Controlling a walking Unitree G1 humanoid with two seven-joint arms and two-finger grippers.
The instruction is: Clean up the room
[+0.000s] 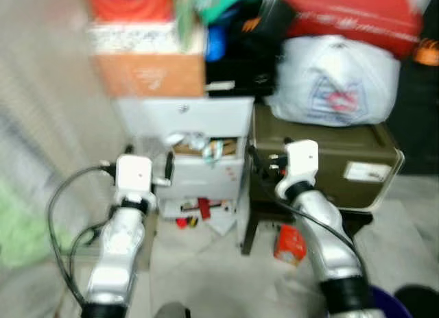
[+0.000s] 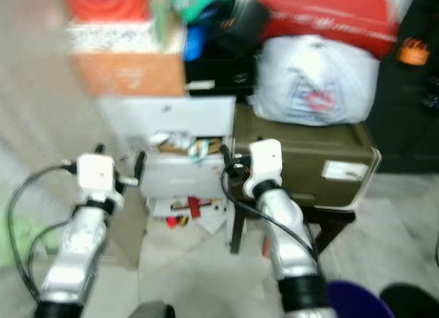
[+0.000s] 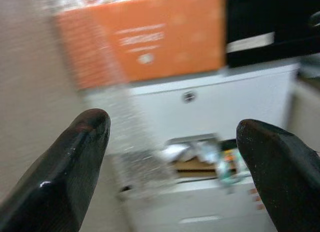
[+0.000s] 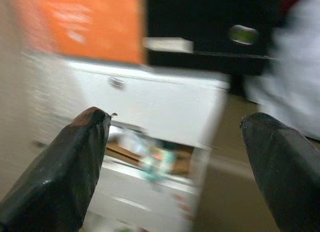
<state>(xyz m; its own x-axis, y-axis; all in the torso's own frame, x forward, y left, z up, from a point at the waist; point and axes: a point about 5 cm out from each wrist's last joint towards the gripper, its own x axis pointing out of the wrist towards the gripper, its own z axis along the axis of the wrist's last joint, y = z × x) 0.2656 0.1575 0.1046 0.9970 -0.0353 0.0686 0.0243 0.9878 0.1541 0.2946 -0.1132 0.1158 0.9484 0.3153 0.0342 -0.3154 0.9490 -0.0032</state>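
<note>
Floor [image 1: 206, 263] lies open between both raised arms, bounded far by one white drawer cabinet [image 1: 188, 119] and, at right, one olive-green hard case [image 1: 322, 160]. Left pincer [image 3: 172, 167] and right pincer [image 4: 172, 167] are released, empty, facing the cabinet's open, cluttered drawer [image 1: 199, 150]. One orange cardboard box [image 1: 151, 72] sits atop the cabinet; one white plastic bag [image 1: 336, 78] tops the case.

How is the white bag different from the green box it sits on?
The white bag is soft, round and lumpy; the green box is hard with flat sides and corners. The bag is white with a red and blue print; the box is dark olive with a small pale label. The bag lies on top; the box is underneath, on a dark stand. Both are beside the white drawers, ahead of the raised, open left gripper and right gripper.
</note>
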